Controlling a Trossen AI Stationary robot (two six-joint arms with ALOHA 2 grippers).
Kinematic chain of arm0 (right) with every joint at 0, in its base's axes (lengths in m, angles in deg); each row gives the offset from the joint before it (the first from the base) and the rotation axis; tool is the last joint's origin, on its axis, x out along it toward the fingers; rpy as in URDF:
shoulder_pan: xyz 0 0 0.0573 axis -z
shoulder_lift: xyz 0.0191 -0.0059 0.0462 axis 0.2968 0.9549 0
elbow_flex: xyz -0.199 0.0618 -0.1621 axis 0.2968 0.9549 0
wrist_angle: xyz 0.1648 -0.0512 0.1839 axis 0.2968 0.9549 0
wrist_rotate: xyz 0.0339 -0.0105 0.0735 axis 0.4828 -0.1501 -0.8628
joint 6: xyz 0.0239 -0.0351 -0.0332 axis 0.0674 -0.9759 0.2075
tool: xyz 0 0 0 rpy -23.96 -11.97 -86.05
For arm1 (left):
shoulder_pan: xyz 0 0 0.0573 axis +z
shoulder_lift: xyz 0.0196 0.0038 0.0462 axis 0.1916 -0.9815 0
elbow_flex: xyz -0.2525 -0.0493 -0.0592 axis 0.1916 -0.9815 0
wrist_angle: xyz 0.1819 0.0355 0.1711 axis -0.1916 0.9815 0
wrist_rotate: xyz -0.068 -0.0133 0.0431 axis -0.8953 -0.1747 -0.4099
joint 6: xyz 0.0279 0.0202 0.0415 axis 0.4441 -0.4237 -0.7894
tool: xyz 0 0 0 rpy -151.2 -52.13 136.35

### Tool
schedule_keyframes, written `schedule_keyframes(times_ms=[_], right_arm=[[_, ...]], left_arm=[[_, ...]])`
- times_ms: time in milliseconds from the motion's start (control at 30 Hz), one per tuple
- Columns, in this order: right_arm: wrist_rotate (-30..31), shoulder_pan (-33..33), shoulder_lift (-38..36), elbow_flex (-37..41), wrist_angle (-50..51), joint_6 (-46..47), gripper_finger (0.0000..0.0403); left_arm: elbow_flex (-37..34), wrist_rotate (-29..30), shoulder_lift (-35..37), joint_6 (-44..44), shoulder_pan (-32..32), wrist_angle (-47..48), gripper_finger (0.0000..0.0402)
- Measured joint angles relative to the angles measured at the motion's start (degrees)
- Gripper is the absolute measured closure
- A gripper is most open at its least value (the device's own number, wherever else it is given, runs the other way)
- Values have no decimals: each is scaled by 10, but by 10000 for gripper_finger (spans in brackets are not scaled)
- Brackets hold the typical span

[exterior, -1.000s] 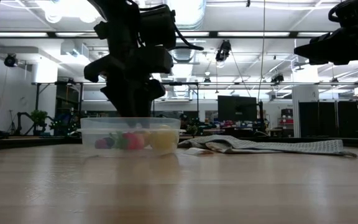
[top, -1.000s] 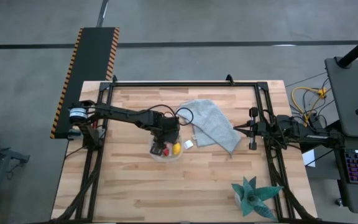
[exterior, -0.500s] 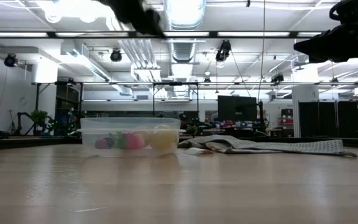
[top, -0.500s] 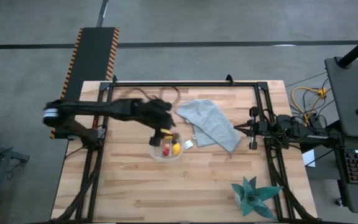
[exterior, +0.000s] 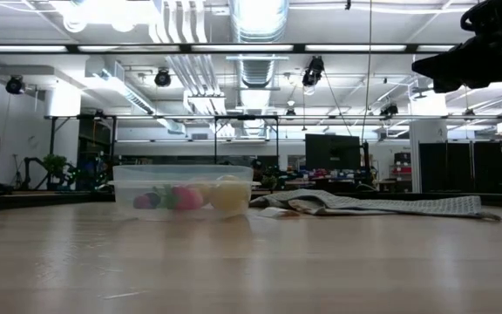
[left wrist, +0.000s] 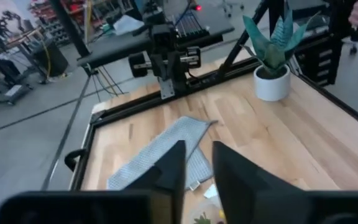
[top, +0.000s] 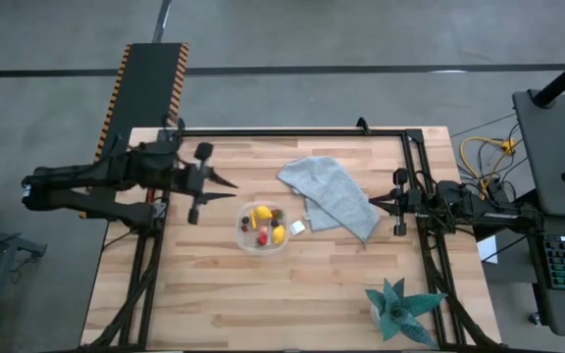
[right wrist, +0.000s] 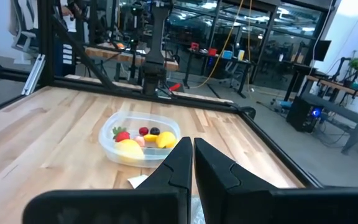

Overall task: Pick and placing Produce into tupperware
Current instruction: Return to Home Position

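- Produce [top: 266,224], in yellow, red and dark pieces, lies wholly inside the tupperware [exterior: 181,176], which stands on the worktop [top: 214,294] a little left of centre, between the two hands.
- Over the worktop's left side we see the left hand [top: 224,182]. Its fingers are slightly parted with nothing between them, and it is clear of the tupperware.
- Just right of the tupperware we find a small white tag [top: 297,227], close by the rumpled grey-blue cloth [top: 332,196].
- By the cloth's right edge hangs the right hand [top: 376,204], held above the worktop, fingers pressed together and empty.
- Near the right front corner we note a teal spiky plant [top: 400,309].
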Motion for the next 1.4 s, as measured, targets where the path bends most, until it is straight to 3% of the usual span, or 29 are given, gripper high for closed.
schedule_keyframes(times_ms=[167,433,833,1000,1233,1400], right_arm=[[0,0,0,0,1,5,394],[0,0,0,0,4,9,394],[0,0,1,0,4,20,394],[0,0,1,0,5,20,394],[0,0,3,0,11,26,394],[0,0,6,0,19,26,394]], left_arm=[[-98,15,89,7,-7,-67,395],[-251,89,217,37,-31,-127,401],[-369,126,463,77,-52,-84,401],[-402,132,472,86,-52,-104,402],[-438,150,430,87,-52,-162,402],[-486,178,449,82,-51,-197,402]])
